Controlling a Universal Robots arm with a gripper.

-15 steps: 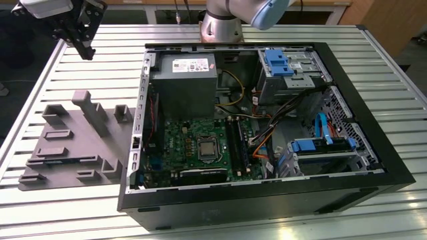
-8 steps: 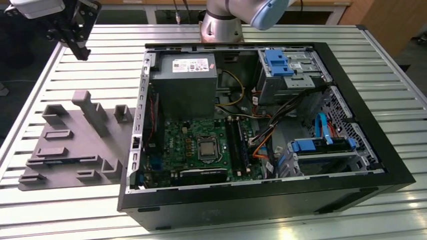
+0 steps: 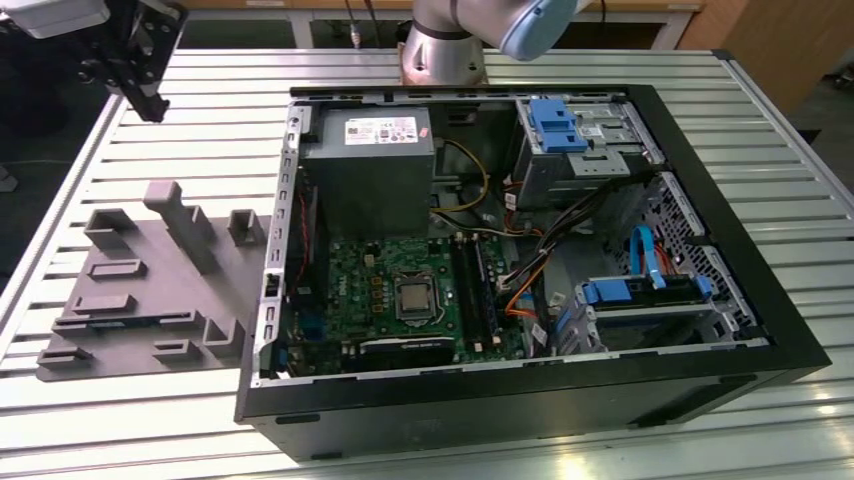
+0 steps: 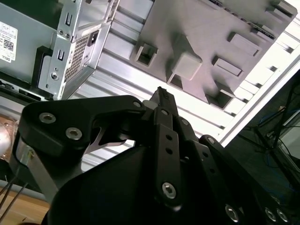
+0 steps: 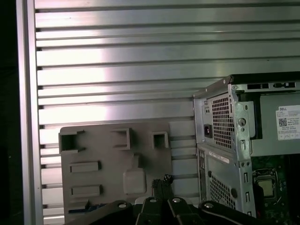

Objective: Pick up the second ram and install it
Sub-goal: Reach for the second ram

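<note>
Off the fixture plate's (image 3: pixel 160 295) tall-block end, the gripper (image 3: pixel 150 105) hangs closed, empty, well apart from the second ram (image 3: pixel 94 323) (seemingly slotted in the plate); approach it squarely, jaws spread.

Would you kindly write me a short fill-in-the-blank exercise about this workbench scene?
The grey fixture plate lies to the exterior view's ___ of the computer case.
The motherboard inside is ___.
The drive brackets are ___.
The gripper hangs ___ the case.
Missing words: left; green; blue; outside.
</note>
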